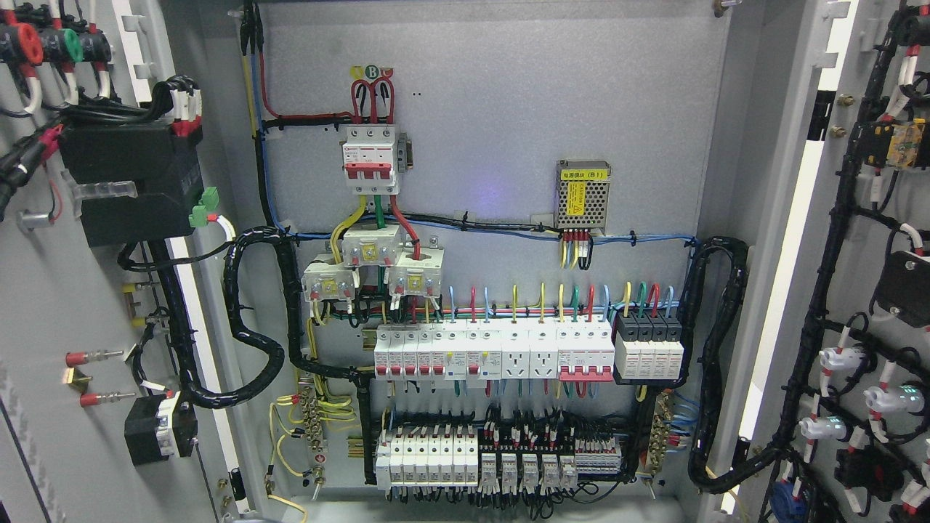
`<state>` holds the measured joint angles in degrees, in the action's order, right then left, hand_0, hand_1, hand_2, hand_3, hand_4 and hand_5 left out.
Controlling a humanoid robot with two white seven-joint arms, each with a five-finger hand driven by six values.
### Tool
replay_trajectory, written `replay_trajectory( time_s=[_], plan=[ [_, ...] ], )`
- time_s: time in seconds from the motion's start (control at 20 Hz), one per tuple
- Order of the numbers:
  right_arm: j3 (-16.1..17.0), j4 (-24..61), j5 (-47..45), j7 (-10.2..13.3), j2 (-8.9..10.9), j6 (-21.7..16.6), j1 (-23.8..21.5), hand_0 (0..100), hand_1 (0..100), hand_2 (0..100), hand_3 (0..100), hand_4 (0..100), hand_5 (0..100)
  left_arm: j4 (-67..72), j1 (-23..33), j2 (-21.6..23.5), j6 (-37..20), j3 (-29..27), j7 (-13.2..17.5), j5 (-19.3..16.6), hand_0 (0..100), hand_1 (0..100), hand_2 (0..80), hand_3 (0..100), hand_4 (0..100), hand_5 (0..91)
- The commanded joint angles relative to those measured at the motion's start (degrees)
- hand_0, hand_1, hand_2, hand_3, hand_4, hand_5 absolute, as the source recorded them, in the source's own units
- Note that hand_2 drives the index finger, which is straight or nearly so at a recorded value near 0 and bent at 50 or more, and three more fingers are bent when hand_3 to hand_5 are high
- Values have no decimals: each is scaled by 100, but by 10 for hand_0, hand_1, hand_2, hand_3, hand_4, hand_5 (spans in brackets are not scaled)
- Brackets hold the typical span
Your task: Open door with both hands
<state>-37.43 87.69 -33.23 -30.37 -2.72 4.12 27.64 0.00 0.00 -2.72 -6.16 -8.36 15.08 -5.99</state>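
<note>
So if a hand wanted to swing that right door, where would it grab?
Probably the right door's pale vertical edge strip, approached from the front: it faces the camera and looks bare there, while the inner face is crowded with wiring. No hand is in view.

Head view: neither arm enters the frame. Lower left and lower right edges, plus the bottom edge to either side of the middle, show no arm, wrist or robot hand. Pose and finger state of both sides cannot be recorded here.
</note>
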Motion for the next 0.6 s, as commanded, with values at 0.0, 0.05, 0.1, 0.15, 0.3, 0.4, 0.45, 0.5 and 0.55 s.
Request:
replay_trajectory(
  time_s=[0.0,0.05,0.1,0.15,0.3,0.4,0.45,0.5,0.55],
  plan=[
    [842,-121,1,145,517,-201,-337,380,0,0,0,0,0,70,79,0,-8,19,-5,-16,0,0,0,0,0,0],
    [904,-94,1,154,596,-254,-442,380,0,0,0,0,0,70,79,0,-8,28,-5,-16,0,0,0,0,0,0],
    [948,-16,1,162,684,-315,-556,380,0,0,0,0,0,62,79,0,-8,37,-5,-16,0,0,0,0,0,0],
    [1001,46,1,162,763,-377,-671,380,0,0,0,0,0,-8,79,-9,-8,54,-14,-16,0,0,0,0,0,0],
    [1194,336,-26,276,1000,-544,-1049,380,0,0,0,0,0,-1033,508,-18,44,221,-14,-25,0,0,0,0,0,0],
    [1326,450,-26,294,1097,-632,-1251,380,0,0,0,0,0,-1894,877,-18,97,309,-14,-25,0,0,0,0,0,0],
    [1396,512,-26,286,1159,-667,-1339,380,0,0,0,0,0,-2273,1062,-18,124,370,-14,-25,0,0,0,0,0,0],
    [1475,582,-26,286,1194,-685,-1444,380,0,0,0,0,0,-2616,1229,-18,185,440,-14,-17,0,0,0,0,0,0],
    [1519,652,-26,286,1203,-720,-1567,380,0,0,0,0,0,-2976,1404,-9,255,502,-5,-16,0,0,0,0,0,0]
  ],
)
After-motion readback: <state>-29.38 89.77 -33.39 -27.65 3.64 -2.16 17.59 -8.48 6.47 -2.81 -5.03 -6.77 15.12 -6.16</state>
